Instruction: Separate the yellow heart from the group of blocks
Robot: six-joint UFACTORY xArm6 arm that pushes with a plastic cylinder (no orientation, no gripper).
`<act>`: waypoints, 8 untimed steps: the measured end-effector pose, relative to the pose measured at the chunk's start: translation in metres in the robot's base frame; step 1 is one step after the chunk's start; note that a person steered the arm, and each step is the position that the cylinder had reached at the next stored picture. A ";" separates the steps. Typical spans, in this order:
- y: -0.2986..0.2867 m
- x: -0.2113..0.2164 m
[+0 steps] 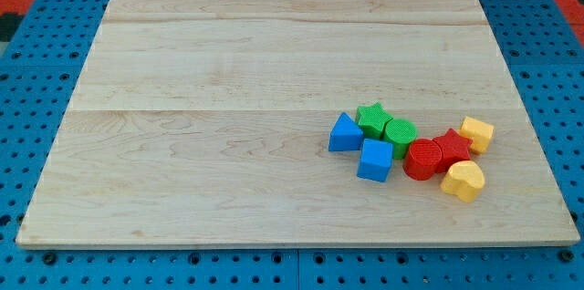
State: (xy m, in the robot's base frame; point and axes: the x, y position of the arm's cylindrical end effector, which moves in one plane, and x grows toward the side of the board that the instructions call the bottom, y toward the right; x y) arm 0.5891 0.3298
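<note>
The yellow heart lies at the lower right of a cluster of blocks on the wooden board, touching a red star. A red cylinder sits just left of them. A yellow hexagon-like block lies above the heart at the view's right. A green star and a green cylinder sit side by side. A blue triangle and a blue cube lie at the cluster's left. My tip does not show in the view.
The board rests on a blue perforated table. The board's right edge runs close to the yellow blocks. Its bottom edge lies below the cluster.
</note>
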 end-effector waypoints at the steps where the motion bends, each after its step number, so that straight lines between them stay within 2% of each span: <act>1: -0.007 0.008; 3: -0.007 0.003; 4: -0.026 -0.022; 6: -0.117 -0.032; 7: -0.129 -0.050; 8: -0.164 -0.049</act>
